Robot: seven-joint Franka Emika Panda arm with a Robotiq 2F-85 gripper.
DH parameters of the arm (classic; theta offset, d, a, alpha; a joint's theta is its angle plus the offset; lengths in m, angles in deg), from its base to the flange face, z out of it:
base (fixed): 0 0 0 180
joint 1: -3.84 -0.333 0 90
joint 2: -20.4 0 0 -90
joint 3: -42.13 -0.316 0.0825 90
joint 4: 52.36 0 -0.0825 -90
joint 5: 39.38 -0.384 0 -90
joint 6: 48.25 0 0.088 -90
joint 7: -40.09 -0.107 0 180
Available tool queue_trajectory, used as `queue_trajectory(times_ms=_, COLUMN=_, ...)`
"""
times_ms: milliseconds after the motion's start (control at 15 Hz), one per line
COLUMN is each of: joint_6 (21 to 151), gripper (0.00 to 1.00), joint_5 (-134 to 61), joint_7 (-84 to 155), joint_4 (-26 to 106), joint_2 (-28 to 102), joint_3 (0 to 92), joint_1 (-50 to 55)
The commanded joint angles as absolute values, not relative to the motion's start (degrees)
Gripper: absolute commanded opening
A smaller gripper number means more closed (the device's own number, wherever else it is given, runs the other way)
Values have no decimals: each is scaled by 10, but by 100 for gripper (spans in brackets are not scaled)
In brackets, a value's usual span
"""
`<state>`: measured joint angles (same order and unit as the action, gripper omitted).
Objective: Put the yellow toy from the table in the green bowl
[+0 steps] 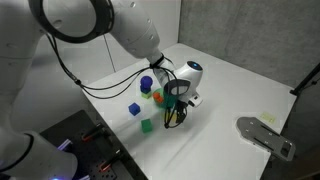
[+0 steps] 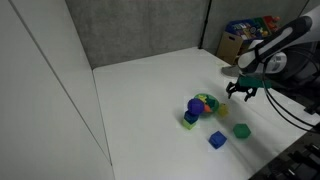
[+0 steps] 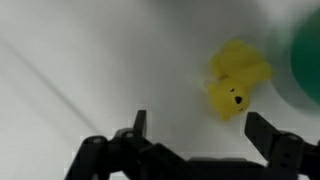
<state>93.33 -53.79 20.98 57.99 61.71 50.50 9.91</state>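
**White table, fingers spread over the yellow toy**

White tabletop [image 2: 140, 90] fills the scene, with a dark grey wall panel [image 2: 150, 30] behind it and a cardboard box [image 2: 243, 42] of colourful items at the far corner. Your gripper [image 3: 197, 122] hangs low over the table with its fingers [image 3: 140, 125] spread wide and nothing between them.

In the wrist view the yellow toy [image 3: 238, 80] lies flat on the bare table beyond the fingertips, nearer the finger at the picture's right side. It is a low, lumpy piece with a small dark spot on it. The green bowl [image 3: 308, 55] shows as a curved green edge at the right border, just beside the toy. The blur keeps you from telling whether the two touch.

In both exterior views your gripper [image 2: 243, 93] [image 1: 178, 108] sits next to a cluster of small coloured pieces [image 2: 200, 106]. A green cube [image 2: 241, 130] and a blue cube [image 2: 217, 140] lie apart from that cluster, nearer the table's front edge. A grey metal bracket [image 1: 265, 132] rests on the table, well apart from the gripper.
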Motion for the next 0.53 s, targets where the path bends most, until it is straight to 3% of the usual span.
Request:
queue_trajectory(times_ms=0, joint_6=930, gripper=100, joint_5=-549, joint_7=191, joint_4=527, joint_2=661, joint_3=496, joint_1=103)
queue_trajectory(times_ms=467, joint_6=915, gripper=100, joint_5=-554, joint_7=152, joint_4=471, joint_2=715, joint_3=487, joint_1=94)
